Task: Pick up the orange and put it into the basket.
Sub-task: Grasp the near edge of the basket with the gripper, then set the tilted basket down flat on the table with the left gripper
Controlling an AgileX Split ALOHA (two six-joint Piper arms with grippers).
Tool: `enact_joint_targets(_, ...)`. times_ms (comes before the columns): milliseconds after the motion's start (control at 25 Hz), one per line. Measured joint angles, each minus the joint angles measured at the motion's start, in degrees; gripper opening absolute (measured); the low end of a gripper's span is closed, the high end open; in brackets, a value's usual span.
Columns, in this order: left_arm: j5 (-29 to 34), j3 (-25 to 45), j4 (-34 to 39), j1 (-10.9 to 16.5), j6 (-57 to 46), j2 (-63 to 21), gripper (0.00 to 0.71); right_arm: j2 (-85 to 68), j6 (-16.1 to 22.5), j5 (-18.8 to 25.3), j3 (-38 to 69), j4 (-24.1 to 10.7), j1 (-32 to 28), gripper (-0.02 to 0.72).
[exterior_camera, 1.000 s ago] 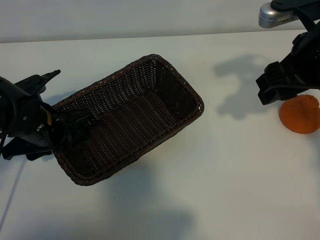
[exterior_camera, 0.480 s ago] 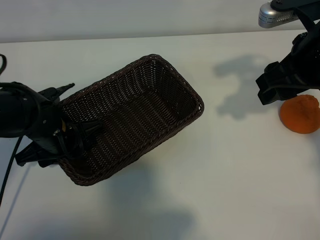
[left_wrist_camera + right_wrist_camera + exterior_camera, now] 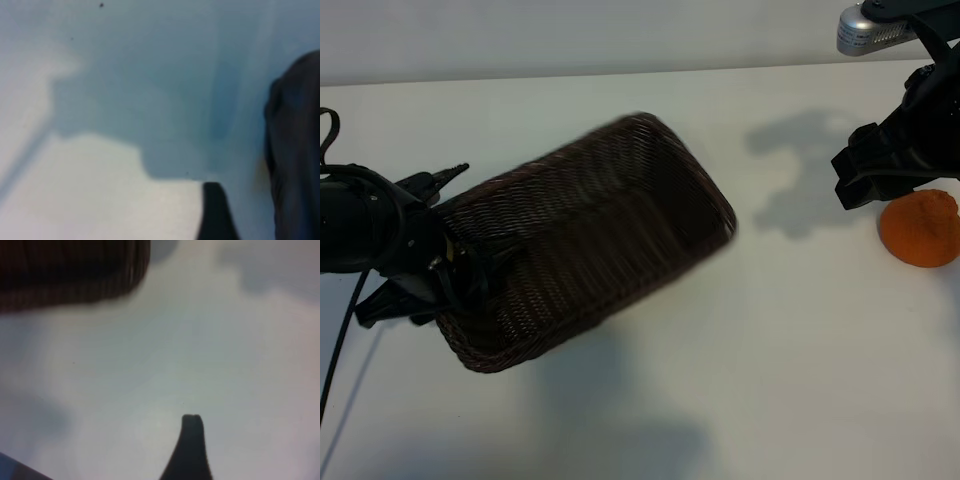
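The dark brown wicker basket point(image 3: 495, 362) lies slantwise across the left half of the white table, and its far right end is smeared by motion. My left gripper point(image 3: 468, 268) sits astride the rim at the basket's left end, closing on it. In the left wrist view one dark finger point(image 3: 215, 215) shows, with the basket's wall point(image 3: 295, 150) beside it. The orange point(image 3: 920, 232) rests on the table at the far right. My right gripper point(image 3: 885, 185) hovers open just up and left of the orange, apart from it. One finger point(image 3: 192, 442) shows over bare table, and the basket point(image 3: 70, 270) lies farther off.
The white table point(image 3: 770, 380) stretches bare between the basket and the orange and along its front. A silver camera housing point(image 3: 865, 30) sticks out above the right arm. A black cable point(image 3: 340, 350) hangs beside the left arm.
My left arm came down at the basket's left rim and its jaws are closing there. The basket's right end now shifts and blurs. The right arm and the orange have not moved.
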Motion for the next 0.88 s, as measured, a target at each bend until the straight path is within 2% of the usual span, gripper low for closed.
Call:
enact_joint_targets(120, -1.85, 0.0, 0.21, 0.05, 0.54, 0.23, 0.407, 0.0, 0.0, 0.0, 0.0, 0.0, 0.0, 0.595)
enact_joint_targets(360, -2.48, 0.0, -0.11, 0.05, 0.59, -0.4, 0.406, 0.0, 0.0, 0.0, 0.0, 0.0, 0.0, 0.595)
enact_joint_targets(640, -2.6, 0.17, -0.6, 0.05, 0.73, -5.67, 0.403, 0.0, 0.0, 0.0, 0.0, 0.0, 0.0, 0.591)
enact_joint_targets(880, -2.19, 0.24, -4.9, 2.73, 6.49, -10.31, 0.403, 0.0, 0.0, -0.05, 0.0, 0.0, 0.0, 0.56)
